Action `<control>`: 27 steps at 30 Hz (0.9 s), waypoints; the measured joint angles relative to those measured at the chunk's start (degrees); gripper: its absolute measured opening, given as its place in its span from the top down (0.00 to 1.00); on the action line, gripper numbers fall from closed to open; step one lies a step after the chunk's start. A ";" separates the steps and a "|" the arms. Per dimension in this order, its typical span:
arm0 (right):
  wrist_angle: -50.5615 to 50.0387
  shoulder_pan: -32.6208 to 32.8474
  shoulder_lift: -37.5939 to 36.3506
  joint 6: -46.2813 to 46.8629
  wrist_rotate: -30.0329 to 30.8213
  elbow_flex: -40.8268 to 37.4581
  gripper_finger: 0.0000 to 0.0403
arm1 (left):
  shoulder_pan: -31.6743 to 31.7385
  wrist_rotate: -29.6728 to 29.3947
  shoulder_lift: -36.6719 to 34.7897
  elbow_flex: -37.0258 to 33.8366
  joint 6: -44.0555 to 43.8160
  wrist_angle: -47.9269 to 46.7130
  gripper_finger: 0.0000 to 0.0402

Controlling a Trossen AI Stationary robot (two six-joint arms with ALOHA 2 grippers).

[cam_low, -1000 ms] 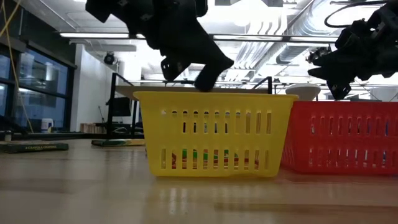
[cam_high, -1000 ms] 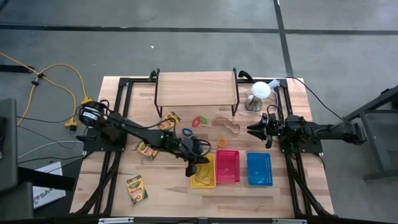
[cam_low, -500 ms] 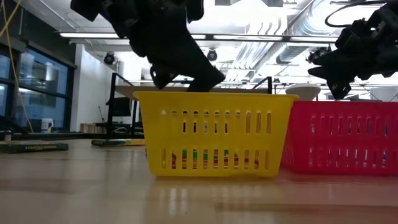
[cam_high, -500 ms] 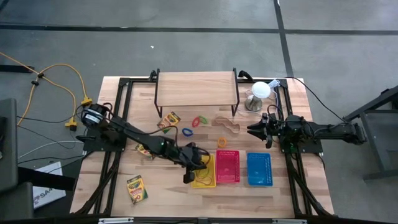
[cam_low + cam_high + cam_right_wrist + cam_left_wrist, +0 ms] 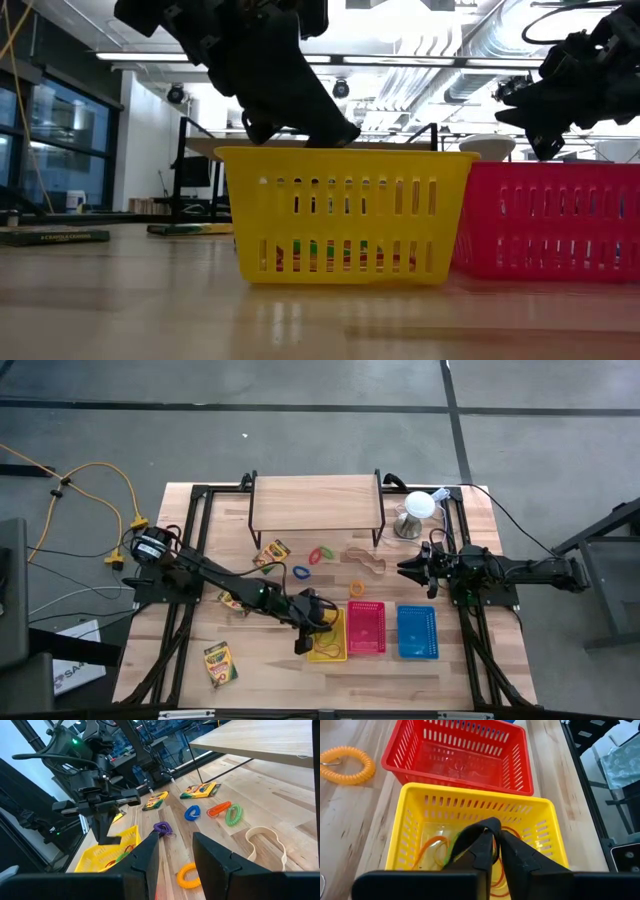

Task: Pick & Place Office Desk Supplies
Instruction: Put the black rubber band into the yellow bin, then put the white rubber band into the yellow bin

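The left gripper hangs just above the yellow slotted plastic basket near the table's front edge, jaws barely parted with a black band loop still at their tips, presumably having dropped the thin rubber-band loops lying inside, while the right gripper waits open near the right edge.
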 joint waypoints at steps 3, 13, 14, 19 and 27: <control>0.00 0.00 0.00 0.02 0.00 -0.02 0.73 | 0.00 0.00 0.00 0.00 0.00 0.06 0.86; 0.00 0.00 0.00 0.00 0.00 0.01 0.73 | 0.02 0.04 0.00 0.00 0.00 0.02 0.82; 0.00 0.00 0.00 0.00 0.00 0.01 0.73 | 0.02 0.04 0.00 0.00 0.00 0.02 0.82; 0.00 0.00 0.00 0.01 -0.01 -0.01 0.73 | 0.02 0.04 0.00 0.00 0.00 0.03 0.82; 0.00 0.00 0.00 0.02 0.00 0.00 0.73 | 0.21 0.30 -0.59 0.00 0.02 -0.52 0.82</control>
